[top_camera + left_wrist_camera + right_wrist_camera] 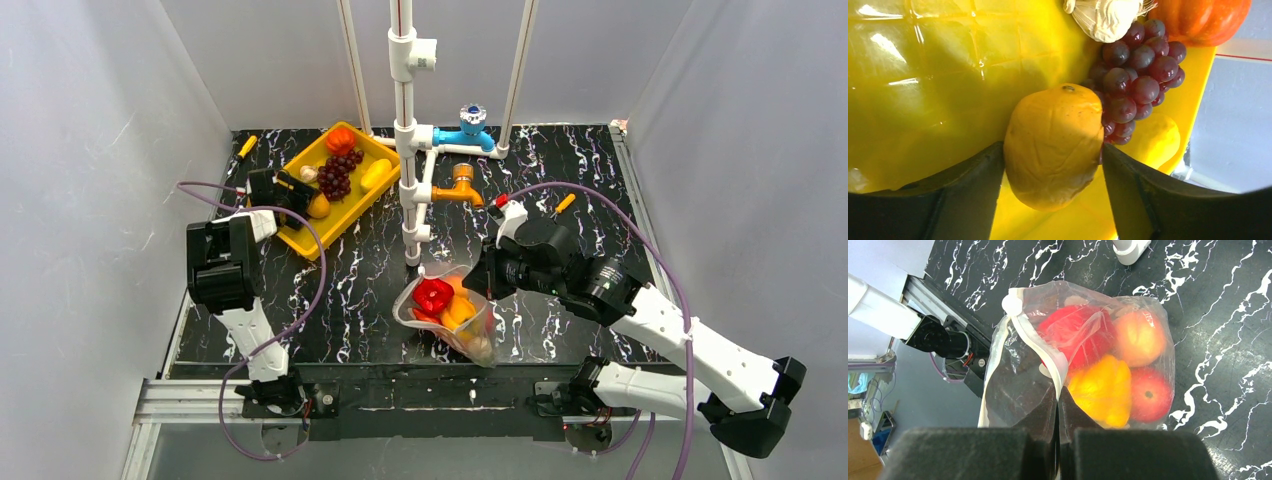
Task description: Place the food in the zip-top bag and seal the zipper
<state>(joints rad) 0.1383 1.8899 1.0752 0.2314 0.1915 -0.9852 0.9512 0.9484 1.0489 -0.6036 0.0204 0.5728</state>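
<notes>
One orange fruit [1053, 135] lies squarely between the left gripper's [1052, 152] jaws on the yellow tray [923, 75]. Its long axis runs along the fingers, which press its narrow sides. Well apart from them, the right gripper [1058, 397] pinches the bag [1013, 375] by its mouth edge [1040, 347]

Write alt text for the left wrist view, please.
The left claw brackets a yellow-orange fruit in the yellow tray, its dark fingers touching both sides. Behind it lie purple grapes, a white garlic bulb and an orange vegetable.
</notes>
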